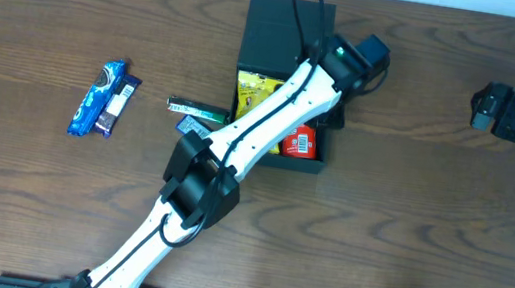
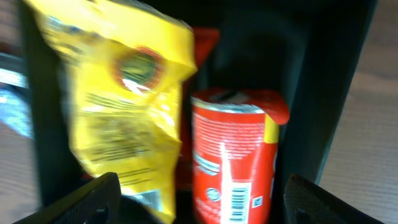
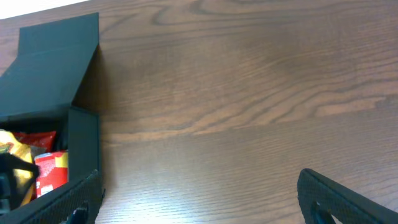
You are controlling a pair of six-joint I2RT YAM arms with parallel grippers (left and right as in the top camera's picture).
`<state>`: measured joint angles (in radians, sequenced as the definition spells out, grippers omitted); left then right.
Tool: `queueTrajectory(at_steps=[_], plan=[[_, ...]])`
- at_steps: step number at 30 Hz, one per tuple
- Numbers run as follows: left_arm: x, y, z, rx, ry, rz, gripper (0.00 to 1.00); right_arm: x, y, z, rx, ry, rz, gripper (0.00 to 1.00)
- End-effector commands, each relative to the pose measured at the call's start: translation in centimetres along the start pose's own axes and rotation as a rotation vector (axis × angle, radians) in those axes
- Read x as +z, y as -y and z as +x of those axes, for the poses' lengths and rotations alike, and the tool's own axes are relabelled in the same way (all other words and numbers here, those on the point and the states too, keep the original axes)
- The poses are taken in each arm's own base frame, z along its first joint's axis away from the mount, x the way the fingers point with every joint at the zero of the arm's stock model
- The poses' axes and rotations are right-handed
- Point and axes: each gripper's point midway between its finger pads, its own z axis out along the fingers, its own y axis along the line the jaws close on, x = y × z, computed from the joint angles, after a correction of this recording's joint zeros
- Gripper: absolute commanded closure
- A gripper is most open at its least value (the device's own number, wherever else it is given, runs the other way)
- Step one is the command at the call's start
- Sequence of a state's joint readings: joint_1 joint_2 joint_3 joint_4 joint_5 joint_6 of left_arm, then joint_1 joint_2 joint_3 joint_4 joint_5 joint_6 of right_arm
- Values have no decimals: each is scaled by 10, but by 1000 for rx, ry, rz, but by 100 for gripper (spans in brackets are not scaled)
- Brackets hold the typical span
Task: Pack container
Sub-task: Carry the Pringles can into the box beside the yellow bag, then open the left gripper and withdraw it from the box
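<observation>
The black container (image 1: 273, 30) stands open at the table's middle, its lid flap folded back. Inside lie a yellow snack packet (image 1: 255, 91) and a red can (image 1: 300, 142). My left gripper (image 1: 332, 104) hangs over the container's middle. In the left wrist view it (image 2: 202, 205) is open, with the yellow packet (image 2: 130, 93) and red can (image 2: 233, 155) lying below between the container's dark walls (image 2: 311, 93); neither finger touches them. My right gripper (image 1: 505, 110) is at the far right, open (image 3: 199, 205) over bare wood, the container (image 3: 56, 68) to its left.
Left of the container lie a blue cookie packet (image 1: 98, 96) and a dark bar (image 1: 120, 104). A green packet (image 1: 197, 109) and a small blue packet (image 1: 189, 126) sit against the container's left wall, partly under my left arm.
</observation>
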<state>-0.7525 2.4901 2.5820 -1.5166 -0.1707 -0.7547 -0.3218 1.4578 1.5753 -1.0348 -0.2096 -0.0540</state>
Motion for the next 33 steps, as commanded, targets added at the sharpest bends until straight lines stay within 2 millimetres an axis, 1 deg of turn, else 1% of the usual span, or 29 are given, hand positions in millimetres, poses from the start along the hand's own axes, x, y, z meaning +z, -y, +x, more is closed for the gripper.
queueTrajectory(at_steps=[1, 3, 5, 6, 7, 8, 10, 12, 15, 18, 20, 22, 24, 26, 27, 28, 31, 33], plan=[[-40, -26, -31, -53, 119, 5, 14, -2, 2, -2, 18, 5, -2, 1], [-61, -47, -40, -127, 151, 0, 15, -2, 2, -2, 18, 5, -2, 1], [-88, -99, -56, -275, 221, -71, 12, -2, 2, -2, 18, 5, -2, 1], [-97, -120, -63, -312, 245, -93, 12, -2, 2, -2, 18, 5, -2, 1], [-105, -137, -69, -315, 255, -93, 12, -2, 2, -2, 18, 5, -2, 1], [-109, -147, -73, -320, 258, -90, 12, -2, 2, -2, 18, 5, -2, 1], [-115, -170, -80, -346, 250, -76, 12, -2, 2, -2, 18, 5, -2, 1], [-118, -196, -87, -388, 249, -79, 11, -2, 2, -2, 18, 5, -2, 1], [-121, -233, -94, -484, 235, -64, 12, -2, 2, -2, 18, 5, -2, 1], [-119, -264, -98, -562, 198, -23, 14, -2, 2, -2, 18, 5, -3, 1], [-117, -279, -96, -588, 166, -5, 17, -2, 2, -1, 18, 4, -3, 1], [-110, -297, -85, -630, 104, -2, 21, -2, 2, -1, 19, 4, -3, 1], [-103, -318, -68, -681, 53, -53, 23, -2, 2, -1, 18, 4, -3, 1], [-97, -339, -43, -733, 2, -125, 23, -2, 2, -2, 18, 5, -3, 1], [-95, -345, -32, -749, -17, -143, 23, -2, 2, -2, 18, 6, -3, 1], [-91, -353, -16, -762, -36, -155, 23, -2, 2, -2, 17, 7, -3, 1], [-78, -357, 16, -770, -34, -156, 22, -2, 2, -3, 17, 12, -2, 1], [-64, -353, 35, -758, -38, -154, 22, -1, 2, -3, 17, 10, -2, 1]])
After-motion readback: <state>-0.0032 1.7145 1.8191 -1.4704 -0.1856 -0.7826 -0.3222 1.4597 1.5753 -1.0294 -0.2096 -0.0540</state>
